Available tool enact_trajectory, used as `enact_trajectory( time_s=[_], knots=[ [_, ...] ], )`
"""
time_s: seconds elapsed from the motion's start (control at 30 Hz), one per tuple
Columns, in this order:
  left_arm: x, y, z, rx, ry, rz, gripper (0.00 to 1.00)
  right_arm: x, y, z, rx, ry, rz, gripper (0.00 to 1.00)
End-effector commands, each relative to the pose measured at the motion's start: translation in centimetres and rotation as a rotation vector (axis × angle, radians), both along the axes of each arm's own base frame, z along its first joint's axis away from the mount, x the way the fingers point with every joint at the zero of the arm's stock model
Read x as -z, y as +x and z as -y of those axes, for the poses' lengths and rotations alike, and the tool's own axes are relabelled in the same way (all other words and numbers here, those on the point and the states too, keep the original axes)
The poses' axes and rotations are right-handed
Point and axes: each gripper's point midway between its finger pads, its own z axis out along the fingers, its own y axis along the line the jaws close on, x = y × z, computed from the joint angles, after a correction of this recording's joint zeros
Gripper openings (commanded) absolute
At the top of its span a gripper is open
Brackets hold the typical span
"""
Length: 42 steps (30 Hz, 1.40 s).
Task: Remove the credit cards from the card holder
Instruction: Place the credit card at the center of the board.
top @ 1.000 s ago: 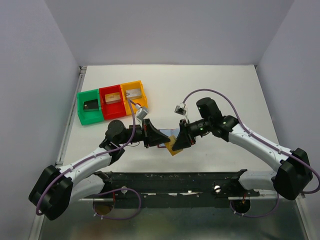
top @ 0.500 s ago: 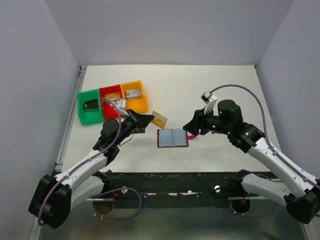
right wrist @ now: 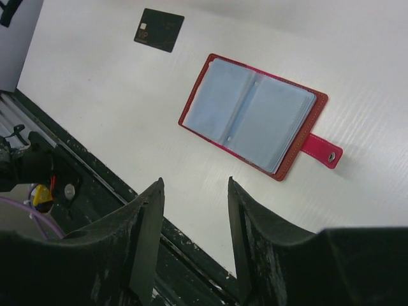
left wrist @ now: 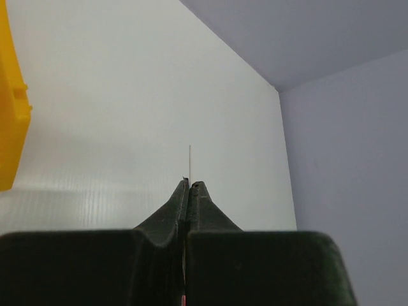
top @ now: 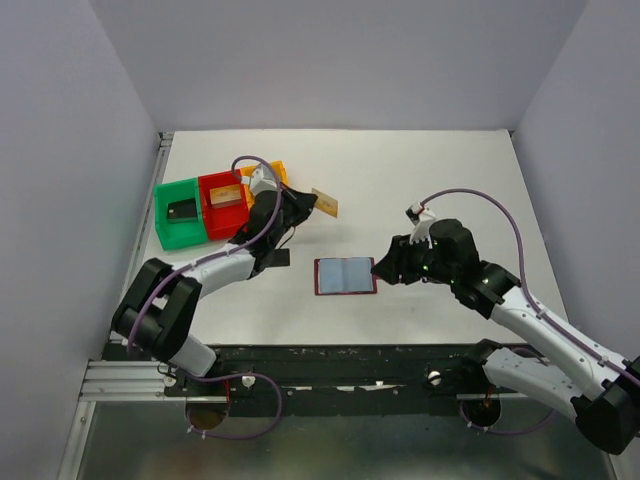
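Biggest first: white table (top: 450, 170), with green tray (top: 170, 232), red tray (top: 214, 181) and yellow tray (left wrist: 11, 115) in a row at the far left.

Next, left gripper (top: 307, 204), pinched tight on the gold card (top: 324, 203), holding it just past the yellow tray. From that card, yellow tray at about 9 o'clock in the top view.

Then right gripper (right wrist: 194, 191), jaws apart, holding nothing, well above the table.

Just beside it, at its 9 o'clock in the top view: card holder (top: 345, 275), lying open and flat near the middle of the table, blue pockets (right wrist: 252, 108) up, long side running 9 to 3. Much closer to the right arm than the left. Looks empty, but hard to be sure.

Black card (right wrist: 159, 29) flat on the table at the holder's 9 o'clock.

Little snap tab (right wrist: 320, 150) poking out toward the right gripper.

No words big enough to read anywhere except "VIP" on the black card.
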Motion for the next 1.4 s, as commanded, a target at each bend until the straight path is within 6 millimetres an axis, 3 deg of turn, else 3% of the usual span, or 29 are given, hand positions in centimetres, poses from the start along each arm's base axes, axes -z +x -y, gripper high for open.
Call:
enact_trajectory(
  time_s=[0.0,0.17,0.4,0.63,1.03,1.37],
  knots=[
    [2.0,3.4,0.9,-0.103,0.047,-0.042,0.0,-0.9,0.7,0.6,0.056,0.022,0.064,0.52],
    [4.9,5.4,3.6,-0.089,0.096,-0.086,0.0,-1.1,0.9,1.9,0.101,-0.001,0.106,0.52],
    [7.4,7.8,5.2,-0.101,0.111,-0.101,0.0,-0.8,1.0,2.5,0.119,-0.026,0.113,0.51],
    [8.5,9.9,5.2,-0.131,0.09,-0.107,0.0,0.2,1.0,2.2,0.113,-0.037,0.079,0.51],
    [11.2,10.8,5.0,-0.132,0.059,-0.171,0.0,0.1,1.3,1.9,0.108,-0.041,0.073,0.51],
    [11.6,10.5,4.7,-0.109,0.05,-0.181,0.32,0.4,1.5,1.9,0.11,-0.052,0.067,0.51]
  ],
)
